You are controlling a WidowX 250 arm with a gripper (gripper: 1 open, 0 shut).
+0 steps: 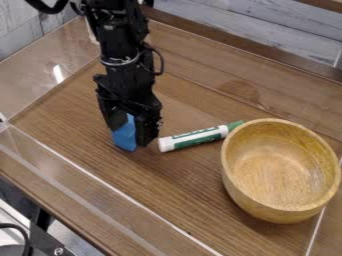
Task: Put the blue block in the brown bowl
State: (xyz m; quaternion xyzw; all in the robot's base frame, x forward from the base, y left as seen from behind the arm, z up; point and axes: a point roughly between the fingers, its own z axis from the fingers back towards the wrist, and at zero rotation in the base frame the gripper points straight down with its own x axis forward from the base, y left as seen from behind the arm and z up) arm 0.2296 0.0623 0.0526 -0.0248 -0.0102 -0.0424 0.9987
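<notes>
The blue block [124, 133] stands on the wooden table at left of centre. My gripper [127, 128] points straight down over it, open, with one black finger on each side of the block; the upper part of the block is hidden between them. I cannot tell whether the fingers touch it. The brown bowl [281, 169] sits empty at the right, well apart from the block.
A white-and-green marker pen [199, 136] lies between the block and the bowl, slanting up to the right. A clear raised wall [80, 175] runs along the table's front edge. The table's back edge lies behind the arm.
</notes>
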